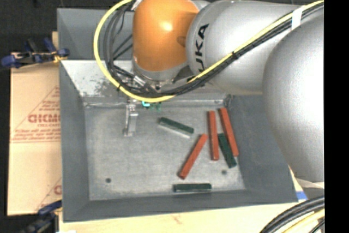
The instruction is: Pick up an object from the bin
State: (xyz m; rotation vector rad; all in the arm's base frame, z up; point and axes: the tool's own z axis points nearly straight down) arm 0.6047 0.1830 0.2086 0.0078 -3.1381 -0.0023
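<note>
One gripper (130, 123) hangs over bare bin (109, 155) floor; open or clenched, can't tell. Nearest: green bar (175, 126), just view-right of it. Farther right, red & dark-green sticks (212, 136) heaped. Another dark-green bar (192, 187) lies by front wall.

The orange cover (163, 30) hides the upper part of the tool (130, 129). The arm (256, 52) covers the back right part of the bin (73, 133). Two dark specks (108, 180) are too small to identify.

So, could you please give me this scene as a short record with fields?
claw: over bare floor of the bin, left of middle
nearest thing: dark green stick, to the claw's right in the view, apart from it
red sticks: three, in the right half
second green stick: among the red ones
third green stick: by the near wall
</note>
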